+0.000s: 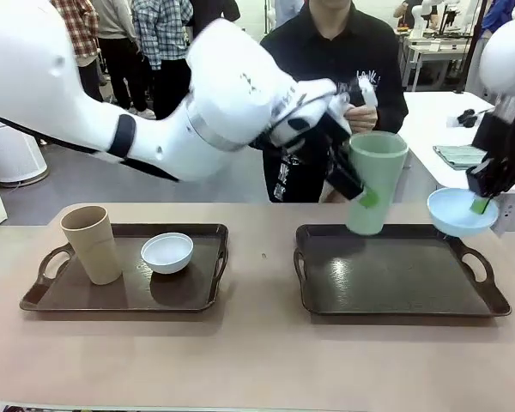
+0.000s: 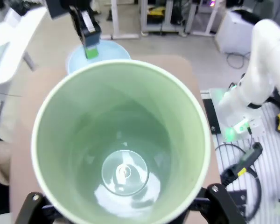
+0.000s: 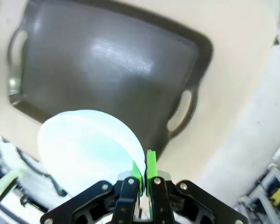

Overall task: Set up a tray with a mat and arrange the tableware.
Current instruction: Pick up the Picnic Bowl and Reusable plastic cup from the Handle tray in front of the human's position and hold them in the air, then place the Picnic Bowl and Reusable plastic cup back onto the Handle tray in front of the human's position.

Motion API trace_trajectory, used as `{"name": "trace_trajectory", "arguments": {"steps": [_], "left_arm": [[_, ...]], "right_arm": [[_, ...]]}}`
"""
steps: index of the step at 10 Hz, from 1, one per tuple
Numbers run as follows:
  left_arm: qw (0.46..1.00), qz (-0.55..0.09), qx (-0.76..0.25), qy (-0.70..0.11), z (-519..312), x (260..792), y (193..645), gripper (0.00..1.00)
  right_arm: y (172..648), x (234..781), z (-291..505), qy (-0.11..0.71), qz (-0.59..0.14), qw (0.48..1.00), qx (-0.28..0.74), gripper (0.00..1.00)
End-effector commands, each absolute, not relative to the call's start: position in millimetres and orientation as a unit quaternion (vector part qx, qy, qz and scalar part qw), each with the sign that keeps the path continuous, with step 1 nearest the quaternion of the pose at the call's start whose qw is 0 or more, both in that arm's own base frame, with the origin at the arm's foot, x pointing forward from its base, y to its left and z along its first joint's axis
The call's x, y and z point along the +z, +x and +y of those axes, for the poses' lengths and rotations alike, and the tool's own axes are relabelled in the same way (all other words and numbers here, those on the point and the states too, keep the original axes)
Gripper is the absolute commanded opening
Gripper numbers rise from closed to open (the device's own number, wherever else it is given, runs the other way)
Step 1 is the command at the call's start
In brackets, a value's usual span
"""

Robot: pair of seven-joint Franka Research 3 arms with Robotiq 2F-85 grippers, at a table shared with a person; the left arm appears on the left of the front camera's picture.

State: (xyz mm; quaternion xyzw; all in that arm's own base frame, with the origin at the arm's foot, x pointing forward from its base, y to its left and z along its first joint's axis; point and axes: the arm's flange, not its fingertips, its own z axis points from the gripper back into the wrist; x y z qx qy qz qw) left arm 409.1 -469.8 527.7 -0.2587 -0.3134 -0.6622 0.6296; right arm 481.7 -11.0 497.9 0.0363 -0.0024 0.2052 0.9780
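Pale green cup (image 1: 375, 176), front view: tall, matte, handleless, flaring towards the rim; tilted in the air at right of centre, its base just over the far rim of the right tray (image 1: 395, 279).
Left gripper (image 1: 360, 193), front view: jaws spread wide around the cup's wall and holding it, one green pad flat on the outer face.
Light blue bowl (image 1: 457, 213), front view: small, round and smooth, hanging at the right edge above the right tray's far corner.
Right gripper (image 1: 480, 204), front view: pinched closed on the bowl's rim.
Right tray, front view: dark, rectangular, glossy floor, looped handles.
Left tray (image 1: 86, 299), front view: same make, lower left; carries the tan cup (image 1: 92, 243), upright, and the white bowl (image 1: 167, 252) near it.
Table (image 1: 257, 365), front view: plain beige top.
Pale green cup (image 2: 121, 140), left wrist view: seen down its round mouth, shiny circular floor; black fingers (image 2: 32, 205) flank it at the bottom edge.
Light blue bowl (image 2: 74, 58), left wrist view: upper left, beyond the cup's rim.
Light blue bowl (image 3: 84, 144), right wrist view: lower left, rim caught between green pads that nearly meet.
Right tray (image 3: 112, 70), right wrist view: dark sheet across the upper frame, beneath the bowl.
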Motion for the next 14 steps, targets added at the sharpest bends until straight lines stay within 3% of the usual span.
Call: {"name": "trace_trajectory", "arguments": {"steps": [1, 2, 14], "left_arm": [[0.646, -0.333, -0.653, -0.214, -458, 540, 394, 0.0], [0.63, -0.313, -0.662, -0.259, -470, 528, 409, 0.0], [0.63, -0.313, -0.662, -0.259, -470, 528, 409, 0.0]], "right_arm": [[463, 510, -7, 0.021, -0.007, 0.974, 0.224, 0.0], [482, 498, -11, 0.036, -0.002, 0.978, 0.205, 0.0], [482, 498, -11, 0.036, -0.002, 0.978, 0.205, 0.0]]}}
